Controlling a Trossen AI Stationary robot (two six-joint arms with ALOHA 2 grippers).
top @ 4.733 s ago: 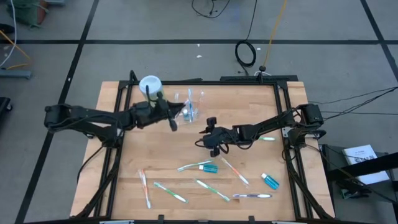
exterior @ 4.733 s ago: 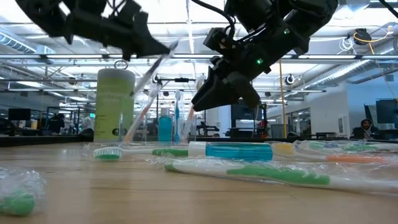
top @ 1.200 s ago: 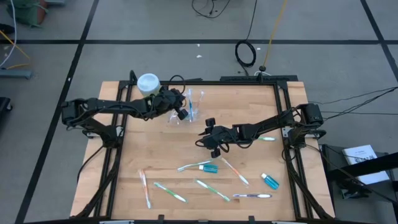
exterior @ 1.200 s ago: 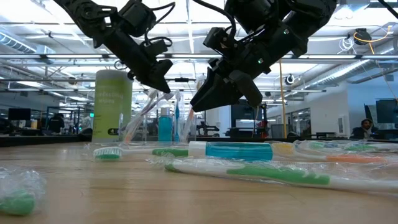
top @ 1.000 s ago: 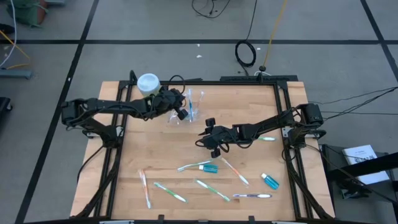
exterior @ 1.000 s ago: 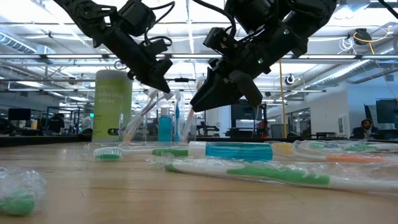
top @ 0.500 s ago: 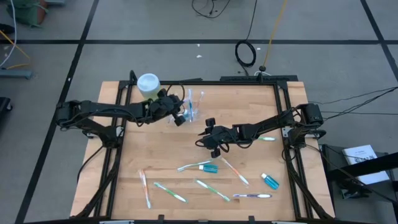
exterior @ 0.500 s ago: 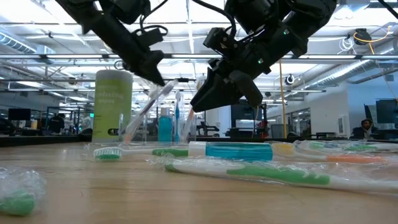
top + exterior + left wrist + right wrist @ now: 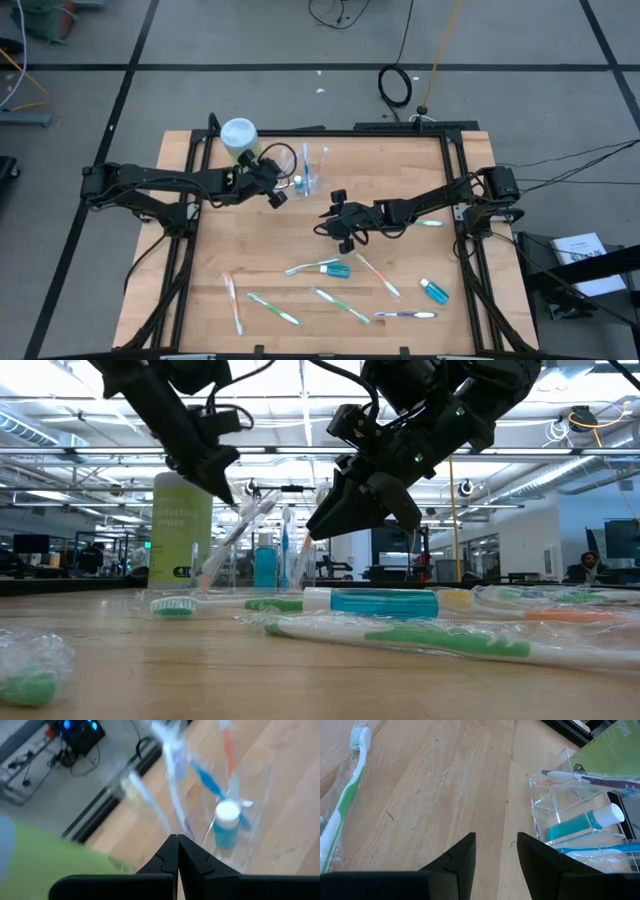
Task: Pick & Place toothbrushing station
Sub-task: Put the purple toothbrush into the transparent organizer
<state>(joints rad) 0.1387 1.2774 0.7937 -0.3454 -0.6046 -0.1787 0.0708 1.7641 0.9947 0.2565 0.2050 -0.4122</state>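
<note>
**Clear cup at the back of the table, both grippers empty beside it**

Clear plastic cup (image 9: 312, 170) stands upright near the table's (image 9: 250, 250) far edge, left of centre. Inside it: several toothbrushes (image 9: 590, 779) leaning against the walls and one blue toothpaste tube (image 9: 585, 826) with a white cap. Larger light-green bottle (image 9: 241, 136) with white cap stands just beside the cup, on its left in the overhead view.

Left gripper (image 9: 277, 195) hangs in the air just left of the cup, in front of the bottle; fingers pressed together, nothing between them. Right gripper (image 9: 333, 212) hovers over bare wood a little right of and nearer than the cup; fingers apart, nothing between them.

Loose items on the near half of the table, well apart from the cup: a blue toothpaste tube (image 9: 338, 270) lying among wrapped toothbrushes, a green-handled brush (image 9: 275, 309), a pink-handled brush (image 9: 232, 297), another tube (image 9: 434, 291) toward the right edge. One brush (image 9: 428, 223) lies under the right arm.

Low view: a wrapped green brush (image 9: 420, 641) lies across the foreground, partly blocking sight of the cup's base.
</note>
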